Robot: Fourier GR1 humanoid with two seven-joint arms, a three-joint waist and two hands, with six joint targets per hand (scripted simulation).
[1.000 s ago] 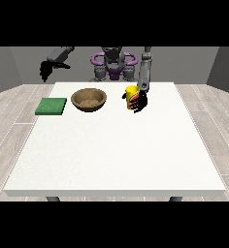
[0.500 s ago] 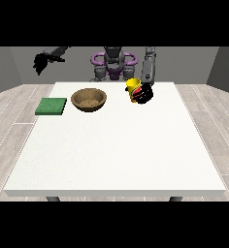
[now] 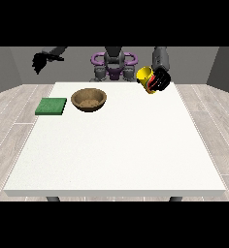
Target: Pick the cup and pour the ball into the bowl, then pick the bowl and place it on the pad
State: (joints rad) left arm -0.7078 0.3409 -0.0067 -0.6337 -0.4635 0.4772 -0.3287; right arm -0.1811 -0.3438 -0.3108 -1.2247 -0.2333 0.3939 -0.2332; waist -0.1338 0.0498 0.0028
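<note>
Yellow cup [image 3: 145, 75] tilted, mouth toward wooden bowl [image 3: 89, 100], held in air up-right of bowl by hand at view's right [image 3: 159, 81], fingers curled round it. Green pad [image 3: 51, 106] just left of bowl. Hand at view's left [image 3: 40, 61] raised far up-left of bowl; fingers unclear.

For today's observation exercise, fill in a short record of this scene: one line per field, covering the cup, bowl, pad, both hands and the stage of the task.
cup: yellow cup, lifted off the table, tilted, mouth toward the bowl side
holder: hand at the view's right, fingers curled round the cup
bowl: brown bowl, on the table, untouched
pad: green pad, flat, left of the bowl, apart from it
other hand: hand at the view's left, raised, holding nothing
ball: not visible
stage: cup picked, not yet over the bowl
</note>
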